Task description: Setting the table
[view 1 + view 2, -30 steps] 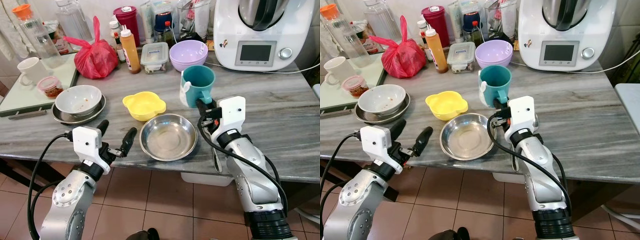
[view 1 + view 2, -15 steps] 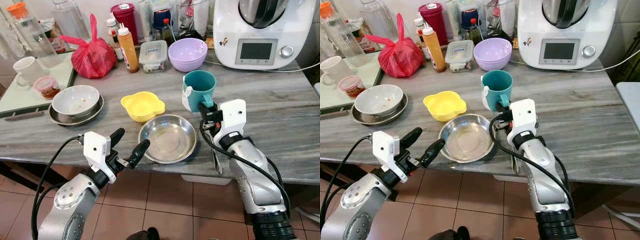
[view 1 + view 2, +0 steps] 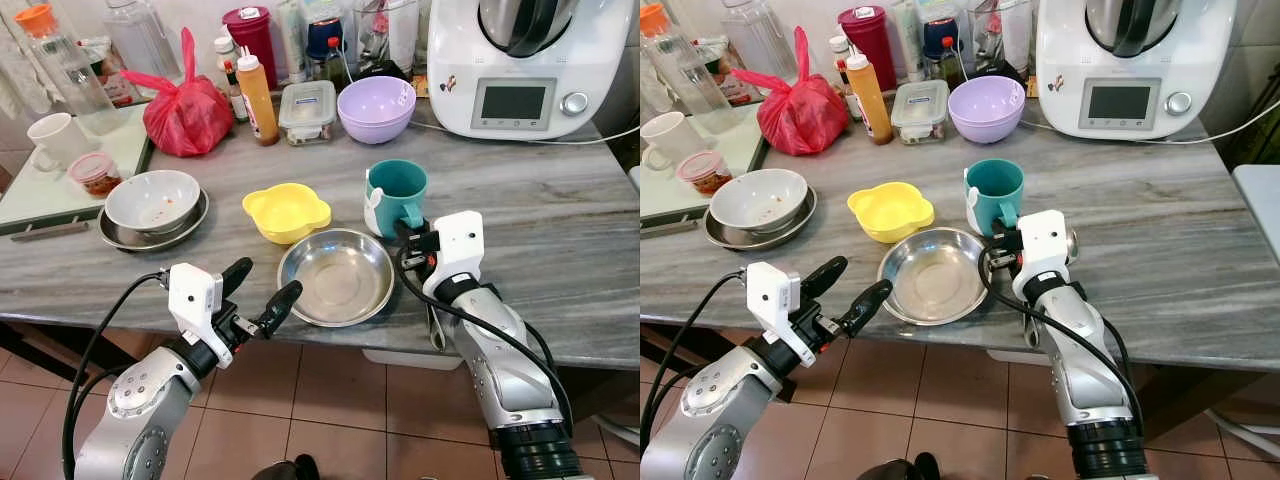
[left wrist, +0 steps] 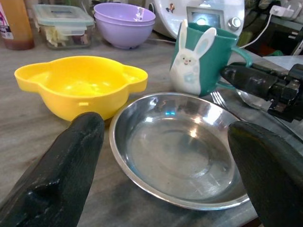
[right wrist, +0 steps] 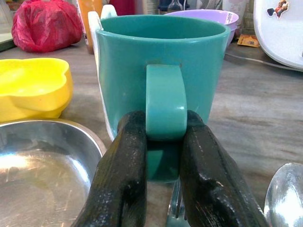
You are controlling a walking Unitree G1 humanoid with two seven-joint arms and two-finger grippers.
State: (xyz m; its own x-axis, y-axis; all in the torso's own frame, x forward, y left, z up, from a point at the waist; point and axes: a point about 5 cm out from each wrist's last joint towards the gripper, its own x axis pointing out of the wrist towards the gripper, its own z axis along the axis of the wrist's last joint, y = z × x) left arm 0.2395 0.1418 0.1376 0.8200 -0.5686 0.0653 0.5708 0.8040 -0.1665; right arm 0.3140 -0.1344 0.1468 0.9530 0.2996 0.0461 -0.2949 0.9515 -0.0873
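Right gripper (image 5: 161, 156) is clamped on the handle of the teal mug (image 3: 396, 195), one finger each side of the loop, near its lower end. The mug stands upright on the marble table (image 3: 560, 230), just behind the steel bowl (image 3: 337, 277) and beside the yellow bowl (image 3: 287, 210). It carries a white rabbit relief on the side facing the left arm.

Left gripper (image 3: 257, 301) hovers at the table's near edge with fingers spread wide, empty, aimed at the steel bowl, not touching it.

Fork (image 4: 218, 98) and spoon (image 5: 284, 198) lie on the table just under the right gripper, next to the mug.

Handling, est.: mug looks like ceramic or hard plastic, stiff, smooth, prob. glazed and slippery. Interior appears empty, so light. The handle is the correct hold but narrow; with a grip this low on the loop, the mug may swing or tilt when lifted. Keep it level and set down gently; chips if knocked on stone.

Steel bowl: light, rigid, shallow, thin rim. It will skate on the marble if pushed. Take it at the rim, one finger inside and one outside.

Clutter at rear (purple bowls (image 3: 377, 108), food processor (image 3: 520, 60), red bag (image 3: 190, 112)) is well apart from the work zone.
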